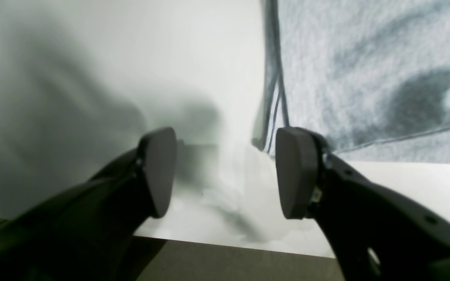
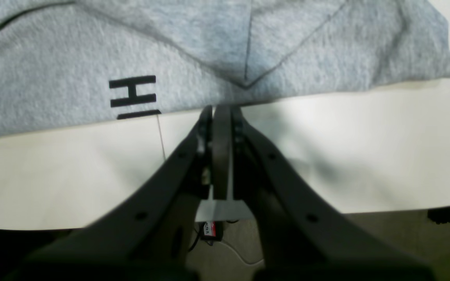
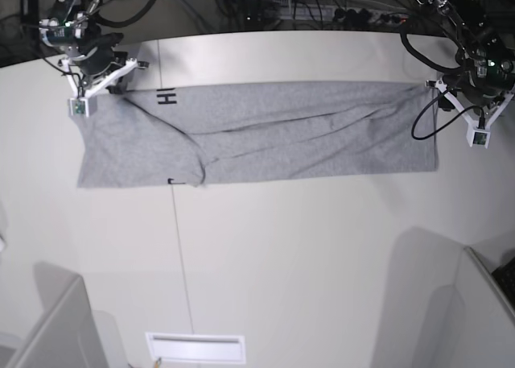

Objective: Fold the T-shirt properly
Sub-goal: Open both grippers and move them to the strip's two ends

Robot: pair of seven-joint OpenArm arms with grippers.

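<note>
The heather-grey T-shirt [image 3: 265,138] lies flat on the white table as a long band from left to right, with black lettering [image 3: 166,97] near its left end. My right gripper [image 2: 221,111] is shut, its tips above the shirt's far hem [image 2: 287,58] beside the lettering [image 2: 133,91]; no cloth is pinched. In the base view it sits at the band's upper left corner [image 3: 100,74]. My left gripper [image 1: 227,173] stands open just off the shirt's [image 1: 365,78] right edge, with only bare table between its fingers [image 1: 158,171]. The base view shows it beside the band's right end [image 3: 475,102].
The table's far edge [image 1: 229,248] runs just by my left gripper, with floor beyond. A thin seam [image 3: 181,255] crosses the table [image 3: 322,247] to a white slotted plate [image 3: 195,348]. Grey panels stand at the front left [image 3: 56,328] and front right [image 3: 451,303]. Cables crowd the back.
</note>
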